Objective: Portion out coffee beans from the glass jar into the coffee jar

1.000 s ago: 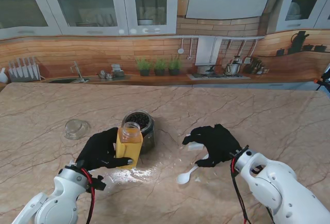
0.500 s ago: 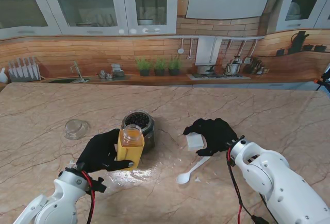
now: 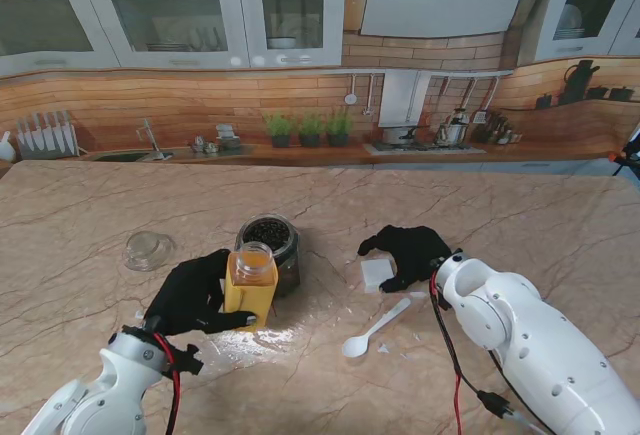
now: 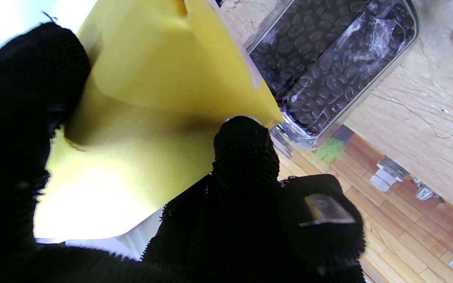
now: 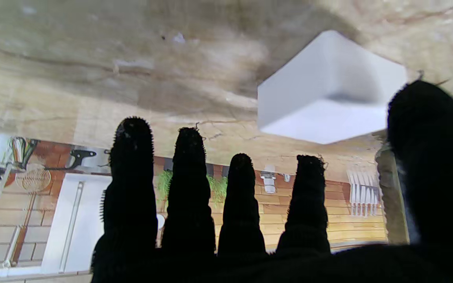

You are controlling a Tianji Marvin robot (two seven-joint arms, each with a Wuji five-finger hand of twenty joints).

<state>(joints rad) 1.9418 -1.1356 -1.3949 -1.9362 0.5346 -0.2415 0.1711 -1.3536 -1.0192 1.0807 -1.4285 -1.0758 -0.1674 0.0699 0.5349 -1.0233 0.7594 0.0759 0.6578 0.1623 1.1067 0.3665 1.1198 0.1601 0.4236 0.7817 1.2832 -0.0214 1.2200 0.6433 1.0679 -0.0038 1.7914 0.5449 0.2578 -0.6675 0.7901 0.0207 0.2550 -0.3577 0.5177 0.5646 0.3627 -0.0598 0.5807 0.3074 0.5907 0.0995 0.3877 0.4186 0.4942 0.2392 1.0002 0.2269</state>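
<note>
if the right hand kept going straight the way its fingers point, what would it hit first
Probably nothing soon: the right hand points across bare table toward the far edge. The white block sits beside its thumb, seemingly off that line, though depth is unclear.

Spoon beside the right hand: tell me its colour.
White spoon, seen best in the stand view.

The right robot hand (image 3: pixel 412 253) has moved farther from me across the bench (image 3: pixel 520 215), away from the white spoon (image 3: pixel 375 329), which it covered in part a second ago and which now lies fully uncovered. The hand now rests beside the white block (image 3: pixel 377 273), its fingers spread. The left robot hand (image 3: pixel 192 295) still holds the yellow coffee jar (image 3: pixel 250 283) near the glass jar (image 3: pixel 272 245) of beans.
</note>
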